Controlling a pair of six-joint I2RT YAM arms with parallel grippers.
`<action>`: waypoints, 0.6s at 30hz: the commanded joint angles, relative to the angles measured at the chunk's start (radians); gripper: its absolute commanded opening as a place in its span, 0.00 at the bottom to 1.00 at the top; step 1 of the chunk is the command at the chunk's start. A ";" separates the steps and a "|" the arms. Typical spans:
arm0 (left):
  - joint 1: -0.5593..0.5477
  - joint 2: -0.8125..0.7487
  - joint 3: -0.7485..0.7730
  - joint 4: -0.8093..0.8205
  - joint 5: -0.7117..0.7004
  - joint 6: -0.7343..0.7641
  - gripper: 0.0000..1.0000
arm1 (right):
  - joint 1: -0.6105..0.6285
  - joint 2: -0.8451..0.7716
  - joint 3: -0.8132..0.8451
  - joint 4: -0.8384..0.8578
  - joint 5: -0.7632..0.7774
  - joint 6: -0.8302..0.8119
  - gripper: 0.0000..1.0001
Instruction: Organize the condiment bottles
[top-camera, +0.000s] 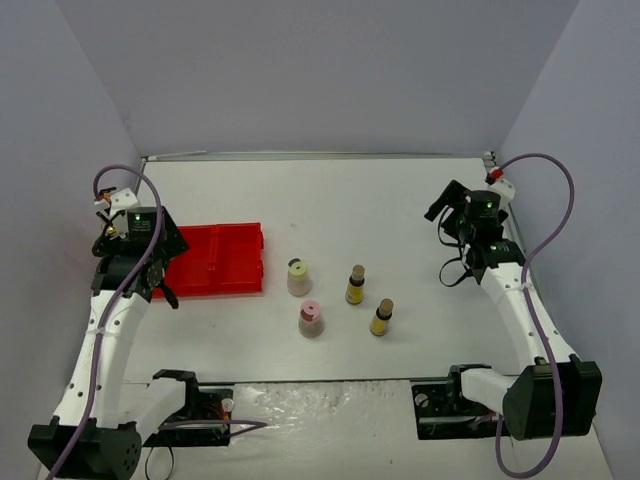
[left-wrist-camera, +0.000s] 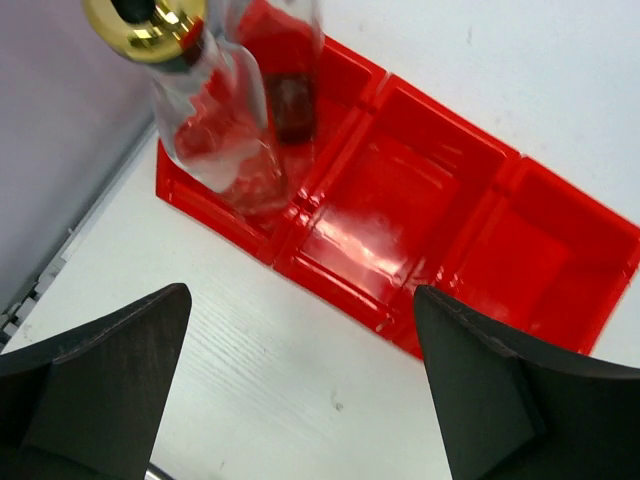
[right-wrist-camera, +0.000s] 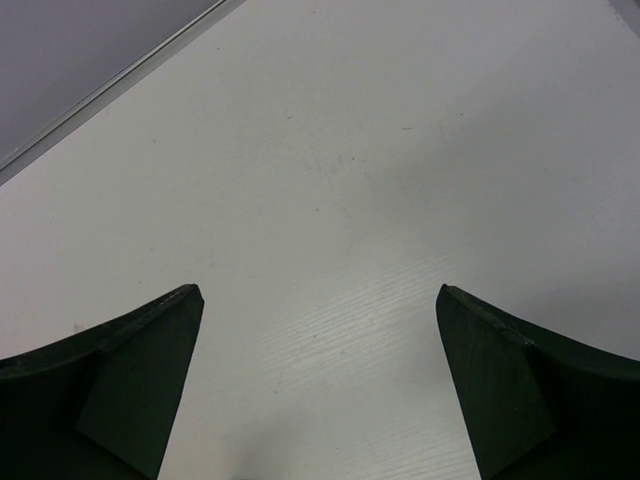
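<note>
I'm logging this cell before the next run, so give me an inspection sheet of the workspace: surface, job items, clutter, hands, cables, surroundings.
surface: white table, no spills visible.
job's things: two clear glass bottles, one showing a gold spout, stand in an end compartment of the red tray; one beige bottle, one pink bottle and two tiny yellow bottles stand upright on the table, outside the tray.
clutter: nothing seen.
hands: left hand open and empty, by the tray's edge; right hand open and empty, over bare table.
cables: purple cables loop along each arm, away from the bottles.
surroundings: plain grey walls on three sides.
</note>
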 joint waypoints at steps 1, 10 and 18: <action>-0.092 -0.057 0.074 -0.144 -0.056 -0.077 0.90 | 0.005 0.008 0.013 0.065 0.014 0.004 1.00; -0.344 -0.005 0.046 -0.079 0.034 -0.127 0.90 | 0.007 0.019 0.023 0.056 0.042 0.001 1.00; -0.528 0.146 -0.029 0.241 0.218 -0.042 0.90 | 0.038 0.016 0.044 0.030 0.089 -0.003 1.00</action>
